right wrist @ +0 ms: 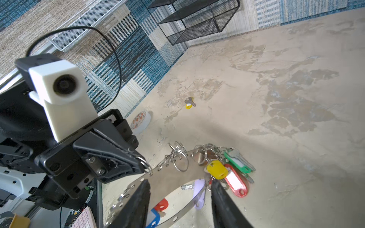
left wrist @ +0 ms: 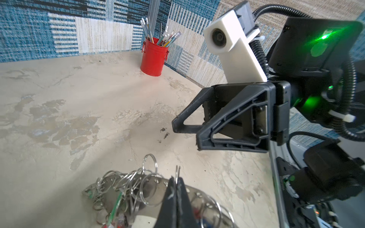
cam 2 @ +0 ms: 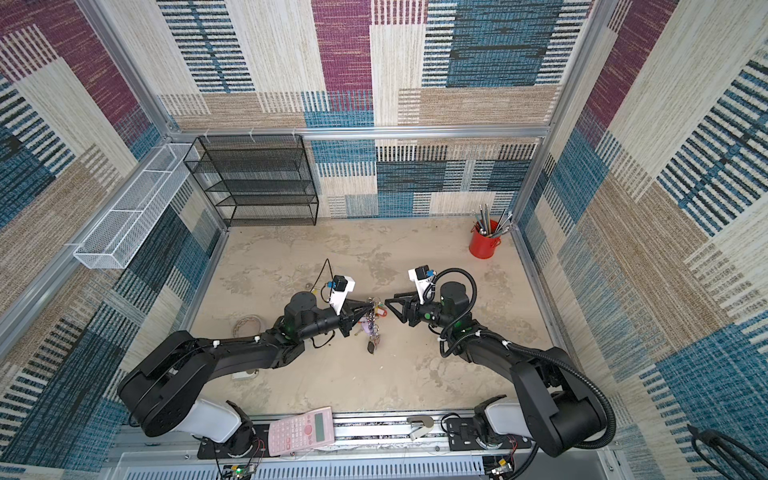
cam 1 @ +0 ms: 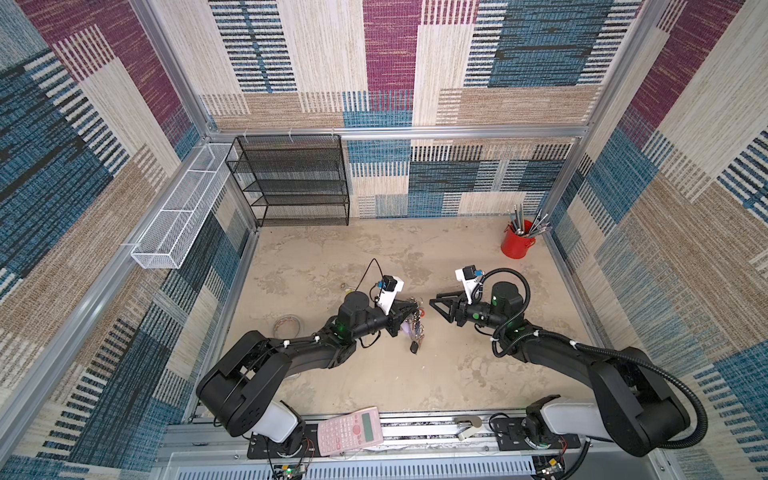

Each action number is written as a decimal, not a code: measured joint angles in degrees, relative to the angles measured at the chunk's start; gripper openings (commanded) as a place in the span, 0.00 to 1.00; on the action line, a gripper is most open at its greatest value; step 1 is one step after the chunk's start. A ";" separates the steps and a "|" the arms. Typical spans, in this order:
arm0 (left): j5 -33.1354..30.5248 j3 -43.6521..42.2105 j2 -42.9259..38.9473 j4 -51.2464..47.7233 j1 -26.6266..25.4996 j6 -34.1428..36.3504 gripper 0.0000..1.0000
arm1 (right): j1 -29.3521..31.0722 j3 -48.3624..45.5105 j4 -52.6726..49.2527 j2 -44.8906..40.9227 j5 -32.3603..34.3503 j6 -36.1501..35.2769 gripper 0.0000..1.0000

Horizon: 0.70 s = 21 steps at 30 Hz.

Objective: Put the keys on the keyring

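Left gripper (right wrist: 145, 168): fingers pressed together, pinching the keyring (right wrist: 166, 176).
Right gripper (right wrist: 179, 183): fingers spread, just beside the keyring.
Keys (right wrist: 190, 102): mostly right by the keyring, untouched.

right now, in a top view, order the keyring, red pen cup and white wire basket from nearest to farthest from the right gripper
1. keyring, just left of the right gripper
2. red pen cup, back right corner
3. white wire basket, far left wall
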 measured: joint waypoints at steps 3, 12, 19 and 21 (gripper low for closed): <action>-4.79 -0.50 0.11 1.29 -1.60 3.63 0.00 | -0.24 -0.55 1.75 1.27 2.27 1.07 0.59; -13.53 -4.31 5.31 10.38 -6.19 16.44 0.00 | -0.90 -1.84 6.43 5.29 6.51 3.37 0.65; -18.78 -5.09 10.21 13.81 -10.10 24.15 0.00 | -1.27 -1.88 9.40 8.85 6.45 4.09 0.67; -19.32 -5.42 10.93 15.39 -10.49 25.49 0.00 | -1.36 -1.88 9.88 9.51 6.40 4.28 0.67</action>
